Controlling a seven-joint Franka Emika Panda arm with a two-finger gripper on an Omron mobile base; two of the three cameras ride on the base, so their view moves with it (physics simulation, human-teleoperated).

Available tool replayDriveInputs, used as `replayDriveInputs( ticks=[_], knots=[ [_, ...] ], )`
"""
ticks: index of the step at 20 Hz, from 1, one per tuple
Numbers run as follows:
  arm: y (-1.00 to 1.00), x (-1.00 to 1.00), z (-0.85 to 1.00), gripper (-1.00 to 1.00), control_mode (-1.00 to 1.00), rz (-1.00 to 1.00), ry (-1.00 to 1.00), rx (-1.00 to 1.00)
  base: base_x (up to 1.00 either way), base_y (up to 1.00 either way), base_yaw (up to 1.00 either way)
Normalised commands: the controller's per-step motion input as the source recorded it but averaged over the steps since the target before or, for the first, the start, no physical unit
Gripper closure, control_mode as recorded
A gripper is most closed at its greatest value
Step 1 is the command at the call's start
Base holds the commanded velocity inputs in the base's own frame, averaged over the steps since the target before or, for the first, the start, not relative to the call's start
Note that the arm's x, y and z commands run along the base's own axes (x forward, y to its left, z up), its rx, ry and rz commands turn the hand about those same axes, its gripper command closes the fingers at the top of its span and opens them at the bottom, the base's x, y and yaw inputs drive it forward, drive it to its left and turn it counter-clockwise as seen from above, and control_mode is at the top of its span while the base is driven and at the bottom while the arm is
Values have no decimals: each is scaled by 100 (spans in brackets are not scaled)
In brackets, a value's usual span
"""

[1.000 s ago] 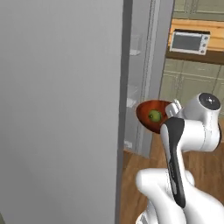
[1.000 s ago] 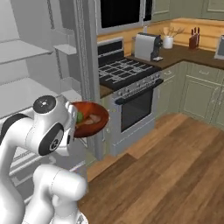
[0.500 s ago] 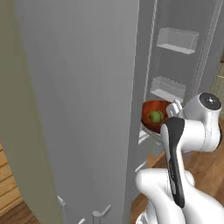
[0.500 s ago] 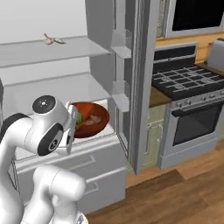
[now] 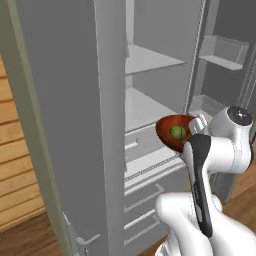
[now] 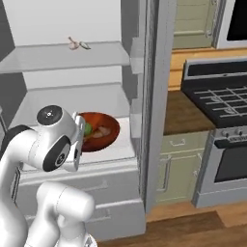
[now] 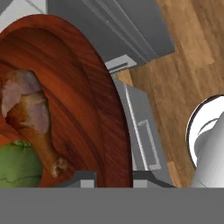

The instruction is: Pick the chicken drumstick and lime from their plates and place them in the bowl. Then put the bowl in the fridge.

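Observation:
My gripper (image 7: 114,179) is shut on the rim of the reddish-brown wooden bowl (image 7: 83,83). Inside the bowl lie the chicken drumstick (image 7: 30,113) and the green lime (image 7: 17,164), side by side. In the left base view the bowl (image 5: 166,126) with the lime (image 5: 176,132) hangs at the open fridge (image 5: 65,100), by its lower shelf. From the right, the bowl (image 6: 107,132) is over the front of that shelf, with my gripper (image 6: 81,134) on its near rim. The plates are out of view.
The fridge door (image 5: 60,130) stands open on the left. A small pale bulb (image 6: 76,44) lies on the upper shelf (image 6: 67,54). White drawers (image 6: 87,188) sit below the bowl. A stove (image 6: 217,96) and a wooden counter stand to the right.
Both base views have swung from the kitchen and closed side of the fridge to its open inside: the base moved. The bowl stays in my shut gripper, now nearer the lower shelf.

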Motion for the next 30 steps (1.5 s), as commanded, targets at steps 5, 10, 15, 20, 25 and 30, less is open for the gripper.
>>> replayDriveInputs(
  ticks=[5, 10, 15, 20, 25, 30],
  knots=[
    [0, 0, 0, 100, 100, 0, 0, 0, -5, -5, 51],
    [0, 0, 0, 100, 100, 0, 0, 0, -1, -10, 55],
    [0, 0, 0, 100, 100, 0, 0, 0, 27, -54, 25],
    [0, 0, 0, 100, 100, 0, 0, 0, 4, -4, -9],
    [0, 0, 0, 100, 100, 0, 0, 0, 39, 0, -1],
    [0, 0, 0, 100, 100, 0, 0, 0, 61, 0, 0]
  ],
)
